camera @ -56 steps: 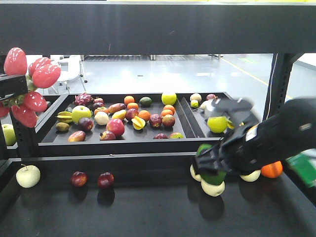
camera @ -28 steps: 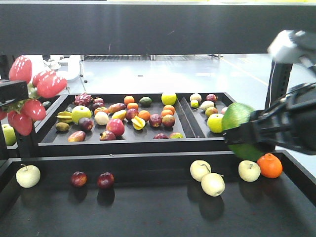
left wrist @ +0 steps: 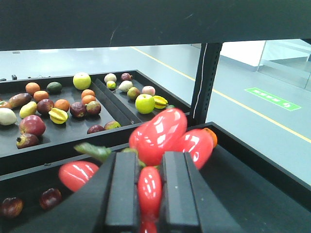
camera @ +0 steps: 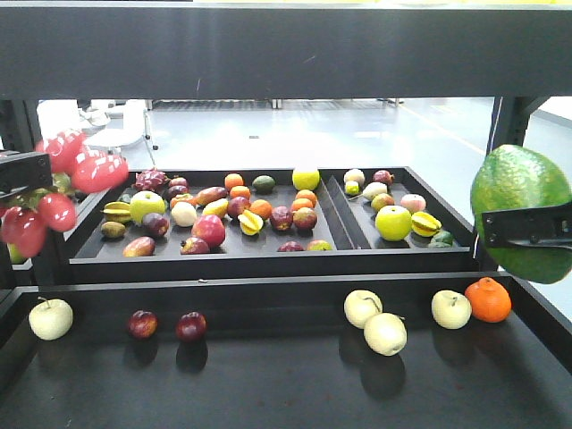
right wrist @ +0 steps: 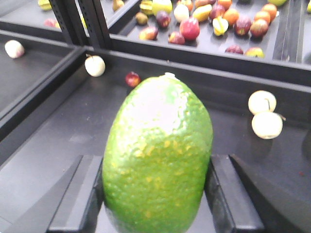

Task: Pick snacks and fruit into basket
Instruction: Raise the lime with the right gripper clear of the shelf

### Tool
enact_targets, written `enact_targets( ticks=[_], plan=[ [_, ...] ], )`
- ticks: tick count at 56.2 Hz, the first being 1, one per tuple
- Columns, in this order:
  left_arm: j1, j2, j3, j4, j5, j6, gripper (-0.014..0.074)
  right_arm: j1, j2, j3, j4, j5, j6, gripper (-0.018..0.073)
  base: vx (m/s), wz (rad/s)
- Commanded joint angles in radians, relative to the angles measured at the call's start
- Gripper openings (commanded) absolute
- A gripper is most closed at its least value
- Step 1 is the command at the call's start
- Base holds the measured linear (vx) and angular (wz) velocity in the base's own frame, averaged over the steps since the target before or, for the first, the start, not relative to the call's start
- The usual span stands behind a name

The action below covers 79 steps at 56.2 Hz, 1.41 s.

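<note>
Red fruit bunch blurred at left, big green fruit cropped below in right wrist view

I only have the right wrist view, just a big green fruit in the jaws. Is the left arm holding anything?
Observer: Yes, the left gripper is shut on a bunch of red fruit.
Operator: Where does my green fruit sit over the shelf?
Observer: In the front view it's at the far right, just above an orange that lies on the lower shelf.
</note>
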Motion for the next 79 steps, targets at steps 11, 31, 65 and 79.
enact_targets(
  ticks=[11, 31, 65, 79],
  plan=[
    [-0.005, -0.012, -0.029, -0.010, -0.048, -0.007, -0.0006, -0.003, -0.013, -0.027, -0.001, -0.081, -0.005, -0.0009, 0.00, 0.00],
    [-0.005, -0.012, -0.029, -0.010, -0.022, -0.006, -0.0006, -0.003, -0.012, -0.027, 0.002, -0.059, -0.005, -0.0008, 0.00, 0.00],
    [-0.005, -0.012, -0.029, -0.010, -0.022, -0.006, -0.0006, -0.003, -0.012, -0.027, 0.002, -0.059, -0.005, -0.0008, 0.00, 0.00],
    [-0.005, -0.012, -0.029, -0.010, -0.022, -0.006, -0.0006, -0.003, -0.012, -0.027, 0.002, -0.059, -0.005, -0.0008, 0.00, 0.00]
  ],
)
